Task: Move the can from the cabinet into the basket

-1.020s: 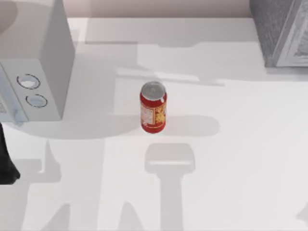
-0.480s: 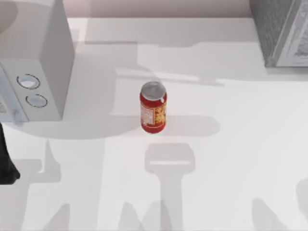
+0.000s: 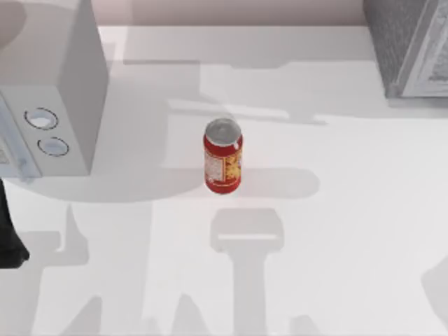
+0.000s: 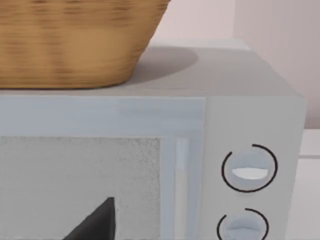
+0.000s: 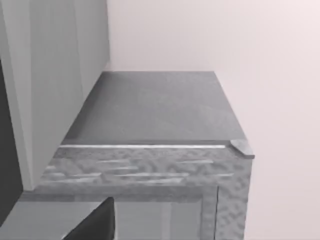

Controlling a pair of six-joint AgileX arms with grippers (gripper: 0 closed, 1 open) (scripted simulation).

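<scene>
The red can point(image 3: 222, 155), with a yellow label and silver top, stands upright on the white table near its middle, with no gripper near it. The dark grey speckled cabinet point(image 3: 408, 46) sits at the far right corner; the right wrist view looks onto the cabinet's top point(image 5: 150, 107), with a dark part of my right gripper point(image 5: 95, 224) at the picture's edge. The woven basket point(image 4: 75, 40) rests on top of the pale grey box with two dials point(image 4: 248, 169). A dark part of my left gripper point(image 4: 95, 224) hangs in front of that box.
The pale grey box with dials point(image 3: 49, 105) fills the table's far left. A dark piece of my left arm point(image 3: 8, 241) shows at the left edge. Arm shadows lie across the table's front.
The can has not moved. The shadows along the table's front right have shifted from frame to frame.
</scene>
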